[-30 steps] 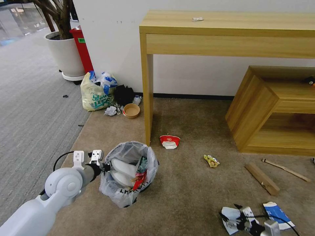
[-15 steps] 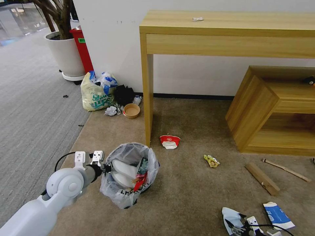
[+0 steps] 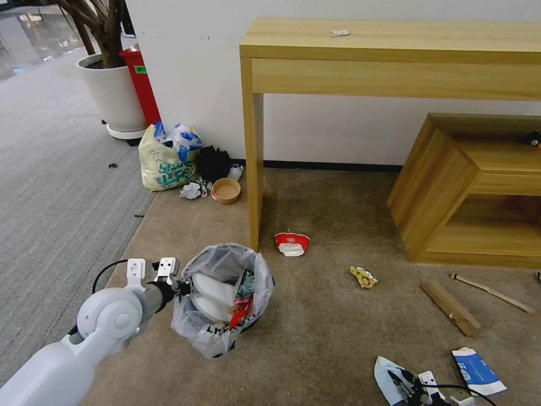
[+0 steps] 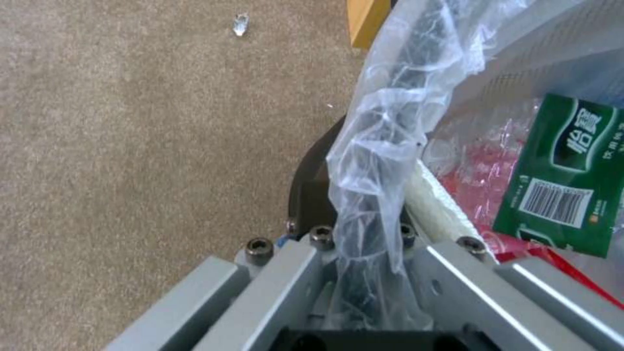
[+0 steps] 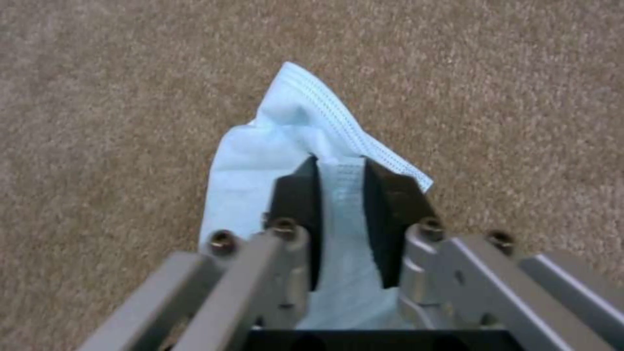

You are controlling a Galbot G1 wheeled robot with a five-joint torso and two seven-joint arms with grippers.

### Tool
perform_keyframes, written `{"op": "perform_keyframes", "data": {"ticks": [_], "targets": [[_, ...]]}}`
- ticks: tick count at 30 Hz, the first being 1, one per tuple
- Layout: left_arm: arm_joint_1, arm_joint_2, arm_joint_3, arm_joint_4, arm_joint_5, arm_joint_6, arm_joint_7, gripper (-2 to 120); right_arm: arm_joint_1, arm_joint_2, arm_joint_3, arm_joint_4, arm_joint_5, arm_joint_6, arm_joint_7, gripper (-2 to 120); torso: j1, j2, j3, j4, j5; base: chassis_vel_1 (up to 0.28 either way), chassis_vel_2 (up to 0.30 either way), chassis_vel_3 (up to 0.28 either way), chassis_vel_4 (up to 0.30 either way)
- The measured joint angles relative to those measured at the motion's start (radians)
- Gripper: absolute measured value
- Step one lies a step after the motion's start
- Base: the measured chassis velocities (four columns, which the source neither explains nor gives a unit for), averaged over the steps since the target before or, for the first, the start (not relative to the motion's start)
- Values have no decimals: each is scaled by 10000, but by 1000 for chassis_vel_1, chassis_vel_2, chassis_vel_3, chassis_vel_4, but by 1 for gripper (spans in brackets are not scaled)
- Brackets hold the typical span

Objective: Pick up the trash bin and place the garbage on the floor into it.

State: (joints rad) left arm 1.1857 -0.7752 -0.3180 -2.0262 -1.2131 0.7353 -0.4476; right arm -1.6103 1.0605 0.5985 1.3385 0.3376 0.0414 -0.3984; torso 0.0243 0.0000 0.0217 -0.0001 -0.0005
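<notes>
Left end effector, pinching the rim of the trash bin, which stands on the floor by the desk leg. Right end effector, pads pressed onto the blue mask on the floor; red cup and wrapper lie beyond.

A smooth white left arm with a round, light grey joint cap and a thin black cable looping behind it ends in a left gripper with a black wrist and pale metal links. Seen from the wrist, its grey aluminium bars carry dark socket-head screws. The right gripper shares the build: grey metal links, steel screw heads and two black rubber-like fingers, a black cable trailing behind
</notes>
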Motion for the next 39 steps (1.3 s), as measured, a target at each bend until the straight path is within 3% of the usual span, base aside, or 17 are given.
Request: {"op": "perform_keyframes", "data": {"ticks": [4,12,17,22,24,34,36,38,39], "targets": [[6,43,6,-44,-25,0,-6,0,41,51,35,-14,8,0,31,0,0,0,0,0,1,0,0,0,0],[63,76,9,-136,-52,1,-39,0,106,65,322,522,127,-97,64,0,0,0,0,0,2,0,0,0,0],[164,73,3,-252,-93,0,-129,0,499,-143,700,2414,621,-858,238,0,0,0,0,0,0,0,0,0,0],[268,81,-24,-370,-159,0,-262,0,1388,-473,445,4641,1424,-1884,551,0,0,0,0,0,-3,0,0,0,0],[280,81,-23,-387,-173,0,-280,0,1519,-516,351,4816,1501,-1984,592,0,0,-1,0,0,-3,0,0,0,0],[96,54,214,-214,-293,0,-365,0,4663,-1206,-2604,6850,2825,-3549,1130,0,0,-1,1,0,-3,0,0,0,0],[14,89,295,-169,-344,0,-348,0,5589,-1277,-3668,7158,3206,-3828,1156,0,0,-1,1,1,1,0,0,0,0],[-5,97,319,-154,-354,0,-348,0,5874,-1290,-4011,7214,3383,-3936,1174,0,0,-1,1,0,-3,0,0,0,0],[-32,98,355,-145,-373,1,-346,0,6432,-1288,-4785,7311,3753,-4168,1217,0,0,-1,1,1,-3,0,0,0,0]]}}
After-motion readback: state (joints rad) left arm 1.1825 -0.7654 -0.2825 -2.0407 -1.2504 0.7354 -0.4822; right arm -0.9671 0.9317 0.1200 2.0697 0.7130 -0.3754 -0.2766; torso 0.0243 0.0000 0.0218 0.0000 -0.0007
